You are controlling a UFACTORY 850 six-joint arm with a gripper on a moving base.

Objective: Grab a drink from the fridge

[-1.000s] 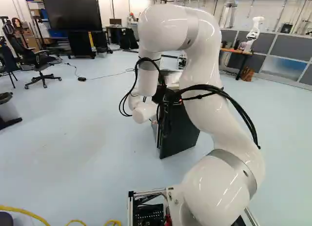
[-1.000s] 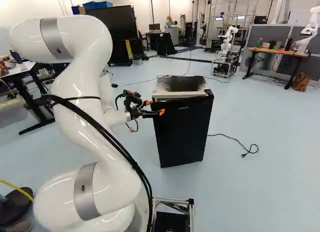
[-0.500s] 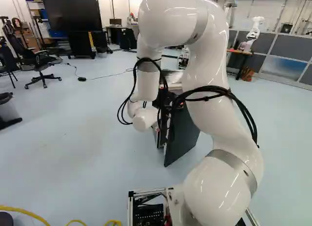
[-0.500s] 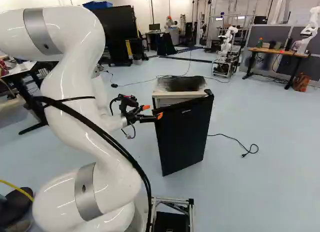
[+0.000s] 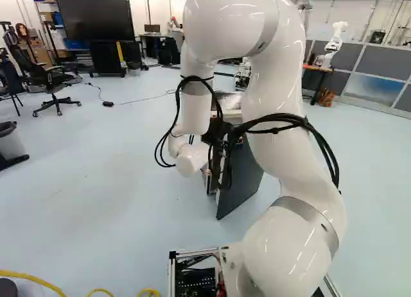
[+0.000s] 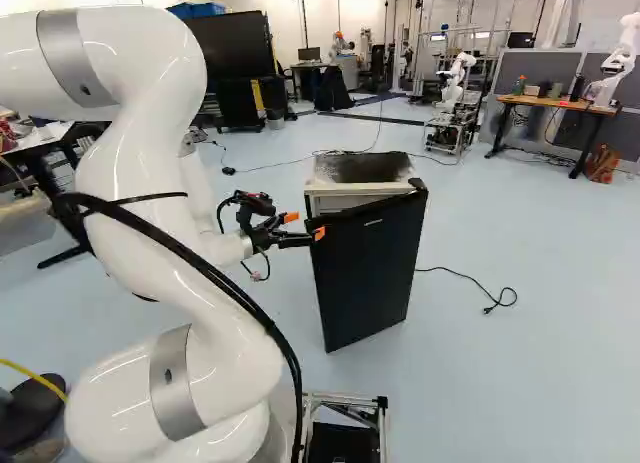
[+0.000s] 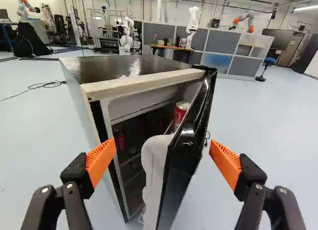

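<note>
In the right base view my gripper is at the near left top corner of the black fridge. Its door stands ajar. From the wrist, the open gripper has its orange pads wide apart, and the door's free edge lies ahead between them, not gripped. Through the gap a red can shows upright by the door's inner side. Darker red cans are dimly visible inside the fridge body; the lower shelves are partly hidden by the white door lining.
A power cord lies on the floor beside the fridge. Another robot stands farther back, near a wooden table. An office chair and a bin are at the left of the left base view.
The fridge door has swung farther out from the body toward the base. My arm has drawn back, the gripper shifting leftward in the right base view, slightly more since half a second ago.
</note>
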